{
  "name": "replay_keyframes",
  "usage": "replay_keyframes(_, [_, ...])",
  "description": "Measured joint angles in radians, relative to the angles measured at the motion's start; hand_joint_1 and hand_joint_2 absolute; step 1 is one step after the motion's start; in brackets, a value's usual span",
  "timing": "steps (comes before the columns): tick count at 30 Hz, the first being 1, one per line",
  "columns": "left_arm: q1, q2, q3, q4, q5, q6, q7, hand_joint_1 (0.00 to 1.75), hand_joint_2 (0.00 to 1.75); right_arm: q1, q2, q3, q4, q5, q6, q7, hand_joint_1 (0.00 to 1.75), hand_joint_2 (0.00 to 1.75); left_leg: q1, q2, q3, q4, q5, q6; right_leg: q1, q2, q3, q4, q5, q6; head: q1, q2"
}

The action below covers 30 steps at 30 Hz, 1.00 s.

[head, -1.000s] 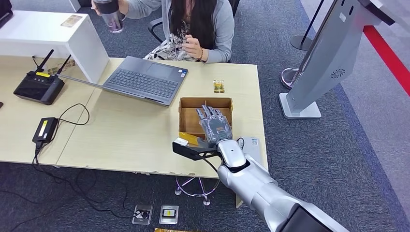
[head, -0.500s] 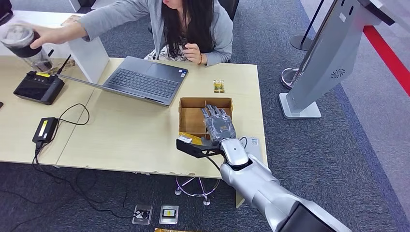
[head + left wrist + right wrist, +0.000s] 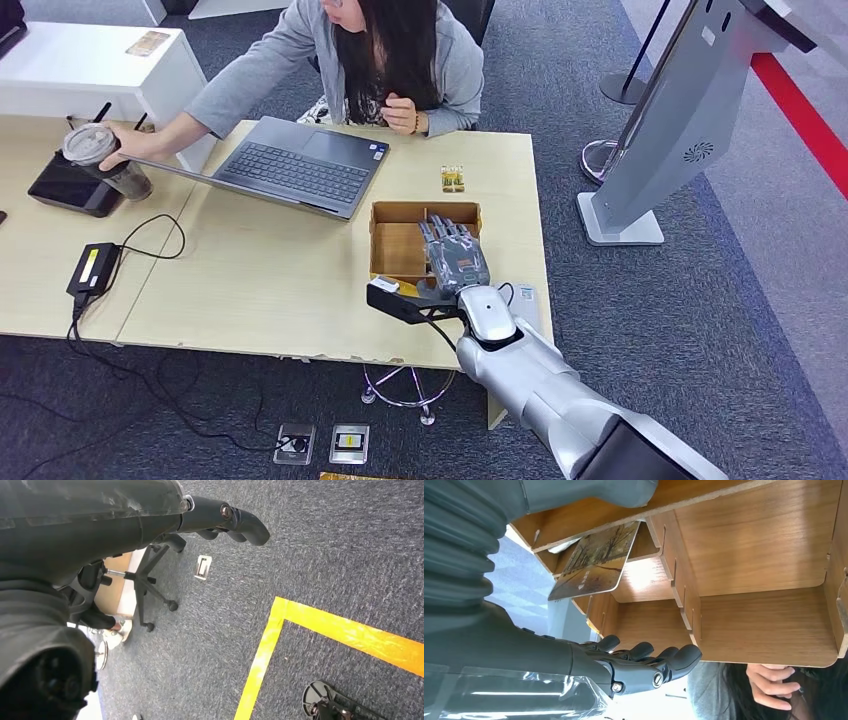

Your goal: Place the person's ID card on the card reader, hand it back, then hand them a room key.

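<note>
The person's hand [image 3: 125, 148] grips a cup [image 3: 100, 160] by the laptop [image 3: 295, 165]. Farther right, the right hand [image 3: 455, 262] hovers, fingers spread and empty, over the wooden box [image 3: 392, 243] (a picture card [image 3: 594, 560] leans inside). The left hand [image 3: 220, 520] hangs curled.

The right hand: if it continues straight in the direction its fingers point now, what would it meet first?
Most likely the far wall of the wooden box: the right hand hovers over its compartments, fingers aimed that way. Its height is unclear, so it might pass over the rim.
</note>
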Motion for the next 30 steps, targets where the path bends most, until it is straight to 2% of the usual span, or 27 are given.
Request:
replay_keyframes(21, [-0.001,0.0,0.0,0.0,-0.017,0.0,0.005,0.0,0.0,-0.01,-0.016,0.0,-0.005,-0.032,-0.001,-0.027,0.0,1.75,0.0,0.0,0.0,0.0,0.0,0.0,0.0,0.0,0.0,0.0,0.0,0.0,0.0,0.0])
replay_keyframes(26, [-0.001,0.0,0.0,0.0,-0.029,0.0,0.007,0.0,0.0,-0.01,-0.031,0.003,-0.053,-0.034,0.026,-0.017,0.0,1.75,0.0,0.0,0.0,0.0,0.0,0.0,0.0,0.0,0.0,0.0,0.0,0.0,0.0,0.0])
replay_keyframes(30, [0.0,0.0,0.0,0.0,-0.048,0.0,0.007,0.0,0.0,-0.01,-0.064,0.018,-0.142,-0.033,0.044,0.029,0.0,1.75,0.0,0.0,0.0,0.0,0.0,0.0,0.0,0.0,0.0,0.0,0.0,0.0,0.0,0.0])
